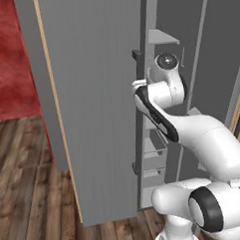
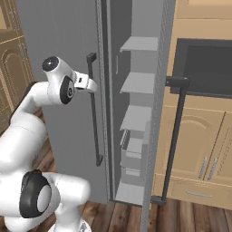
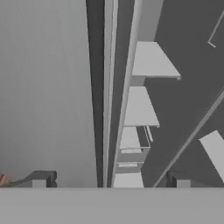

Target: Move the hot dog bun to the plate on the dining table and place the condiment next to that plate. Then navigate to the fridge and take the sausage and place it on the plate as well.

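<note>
- The gripper (image 3: 109,179) is held spread, with nothing between its fingers.
- The fridge (image 2: 136,90) is seen straight ahead, one door ajar, its long axis upright.
- Shelves (image 3: 151,61) are stacked beyond.

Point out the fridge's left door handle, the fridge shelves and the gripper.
left door handle (image 2: 94,108), right base view, middle of the dark vertical bar.
fridge shelves (image 2: 138,83), right base view, flat top of the second pale shelf.
gripper (image 3: 109,180), hand view, midway between the two open fingertips.

Fridge (image 2: 63,41): tall, grey steel, upright; one door swung ajar, long vertical dark bar handles, pale grey shelves visible inside the gap.
</note>
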{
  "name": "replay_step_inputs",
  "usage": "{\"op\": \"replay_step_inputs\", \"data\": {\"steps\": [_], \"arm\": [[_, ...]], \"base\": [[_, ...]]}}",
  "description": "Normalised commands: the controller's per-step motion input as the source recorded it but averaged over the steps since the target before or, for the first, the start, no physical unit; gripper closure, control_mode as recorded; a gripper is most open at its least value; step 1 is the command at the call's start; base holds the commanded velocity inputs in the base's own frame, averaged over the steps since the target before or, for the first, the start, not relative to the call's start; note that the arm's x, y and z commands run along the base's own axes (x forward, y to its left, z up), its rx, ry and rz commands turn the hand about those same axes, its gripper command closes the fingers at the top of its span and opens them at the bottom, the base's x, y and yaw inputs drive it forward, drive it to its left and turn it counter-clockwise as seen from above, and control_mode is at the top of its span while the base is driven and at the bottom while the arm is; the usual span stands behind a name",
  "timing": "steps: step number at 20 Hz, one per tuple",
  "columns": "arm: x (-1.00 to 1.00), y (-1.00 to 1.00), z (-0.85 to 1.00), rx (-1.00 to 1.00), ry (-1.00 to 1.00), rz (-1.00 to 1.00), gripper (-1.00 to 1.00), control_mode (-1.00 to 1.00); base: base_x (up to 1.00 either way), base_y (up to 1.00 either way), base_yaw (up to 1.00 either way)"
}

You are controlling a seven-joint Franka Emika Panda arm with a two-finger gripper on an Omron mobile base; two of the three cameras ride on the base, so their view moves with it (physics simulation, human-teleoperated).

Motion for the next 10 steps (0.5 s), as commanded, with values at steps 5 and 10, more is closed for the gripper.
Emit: {"op": "replay_step_inputs", "data": {"steps": [5, 10], "arm": [[0.65, 0.05, 0.00, 0.00, 0.01, 0.09, -1.00, -1.00], [0.57, 0.00, 0.00, 0.00, 0.01, 0.06, -1.00, -1.00]], "base": [[0.00, 0.00, 0.00], [0.00, 0.00, 0.00]]}}
